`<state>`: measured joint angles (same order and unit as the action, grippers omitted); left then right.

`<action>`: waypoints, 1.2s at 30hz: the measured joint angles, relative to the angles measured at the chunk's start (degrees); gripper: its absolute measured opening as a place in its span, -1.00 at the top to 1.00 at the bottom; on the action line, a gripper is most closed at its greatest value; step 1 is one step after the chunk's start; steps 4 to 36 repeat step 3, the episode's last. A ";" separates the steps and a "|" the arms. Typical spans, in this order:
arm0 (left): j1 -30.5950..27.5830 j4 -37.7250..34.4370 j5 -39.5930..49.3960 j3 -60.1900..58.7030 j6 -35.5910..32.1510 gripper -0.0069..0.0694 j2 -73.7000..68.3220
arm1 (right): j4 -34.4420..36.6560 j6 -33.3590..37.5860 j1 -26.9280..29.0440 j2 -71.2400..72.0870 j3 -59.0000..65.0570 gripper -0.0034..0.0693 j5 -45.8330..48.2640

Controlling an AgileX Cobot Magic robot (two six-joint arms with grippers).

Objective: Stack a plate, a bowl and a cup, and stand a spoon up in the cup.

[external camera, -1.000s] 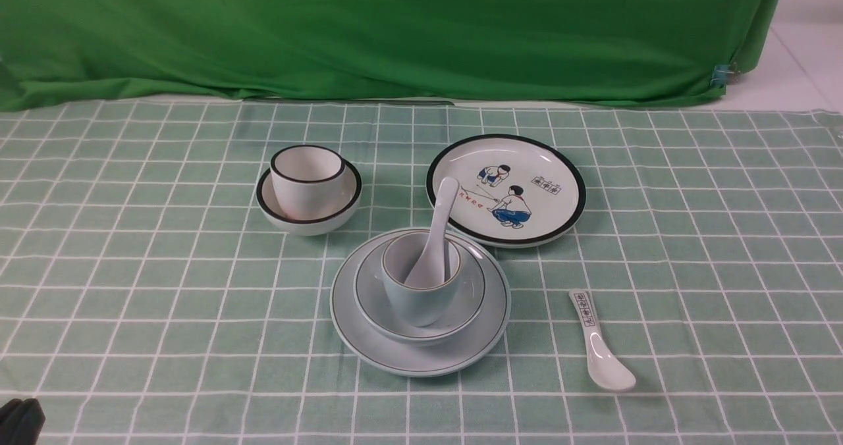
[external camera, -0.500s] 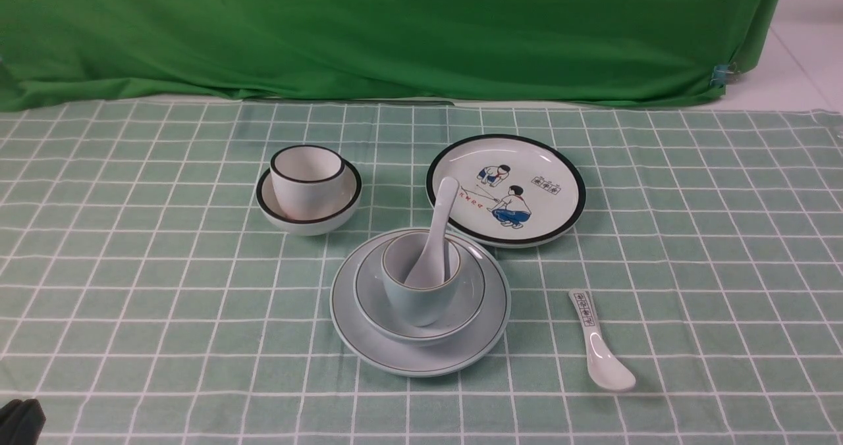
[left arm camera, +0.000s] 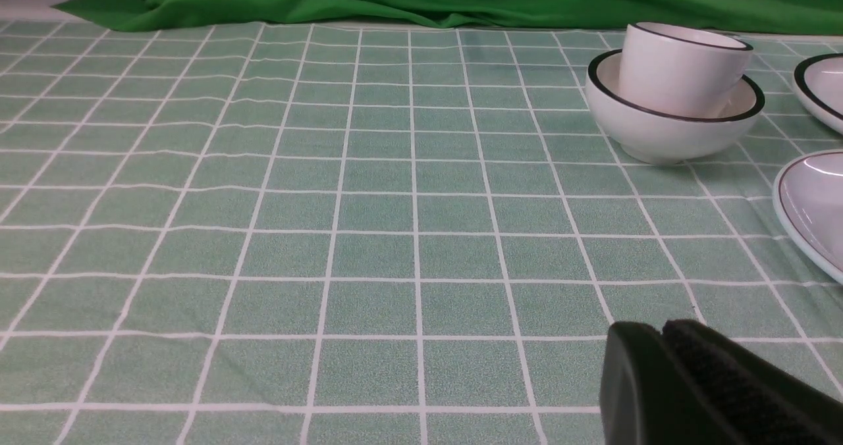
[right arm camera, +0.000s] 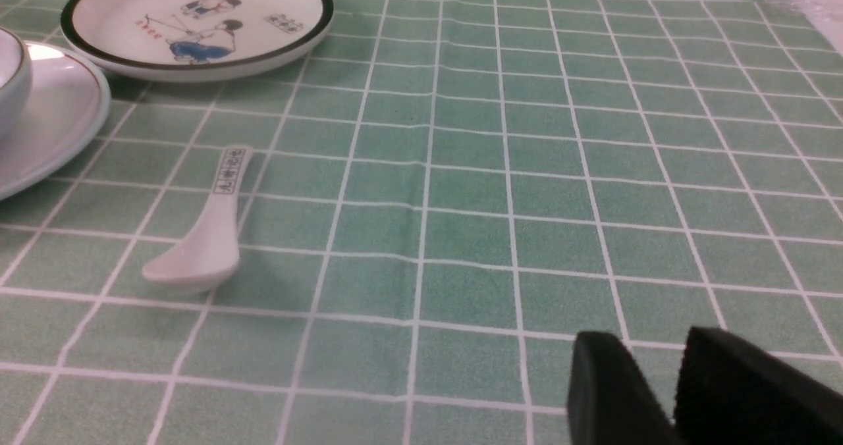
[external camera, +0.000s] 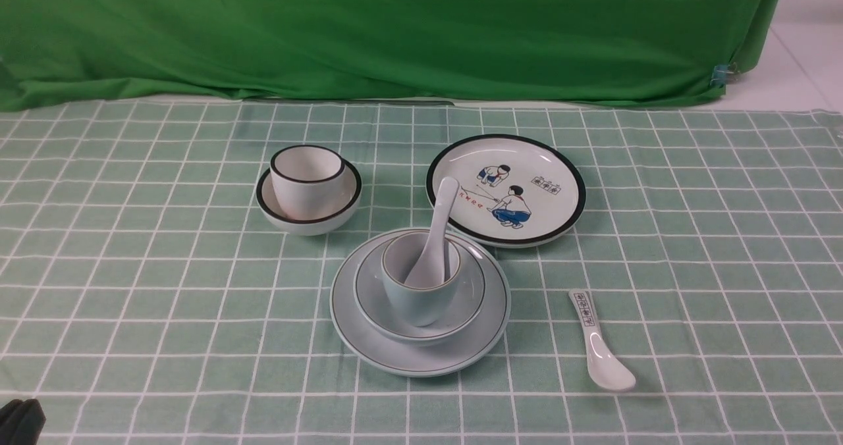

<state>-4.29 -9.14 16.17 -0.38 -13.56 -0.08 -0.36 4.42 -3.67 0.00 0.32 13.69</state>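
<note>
Two claws were parked low near me, and neither carried anything. My left gripper (left arm camera: 662, 340) sat at the lower right of its wrist picture with the pads pressed together. In the front view only a dark piece of it showed at the bottom left corner. My right gripper (right arm camera: 658, 359) was in the lower right of its wrist picture, its two pads standing a little apart with a narrow gap and nothing between them.

Going outward, the stack was in the lower centre of the front view. The plate (external camera: 369, 340) lay on the cloth, the bowl (external camera: 471, 293) sat on it, the cup (external camera: 411, 300) stood in the bowl, and the spoon (external camera: 440, 224) leaned in the cup with its handle up toward the back. I judged the task finished, so the next move asked only to keep both arms away from the pile.

Around it were things I did not need. The printed spoon (external camera: 600, 343) lay to the lower right, well apart. The cartoon plate (external camera: 560, 162) was just behind the stack on the right. The black-rimmed cup (external camera: 306, 175) stood in the black-rimmed bowl (external camera: 270, 211) at the centre left. Nothing blocked the way.
</note>
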 joint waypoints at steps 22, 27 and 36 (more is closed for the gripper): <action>0.00 0.00 0.00 0.00 0.00 0.77 0.00 | 0.00 0.00 0.00 0.00 0.00 0.31 0.00; 0.00 0.00 0.00 0.00 0.00 0.77 0.00 | 0.00 0.00 0.00 0.00 0.00 0.31 0.00; 0.00 0.00 0.00 0.00 0.00 0.77 0.00 | 0.00 0.00 0.00 0.00 0.00 0.31 0.00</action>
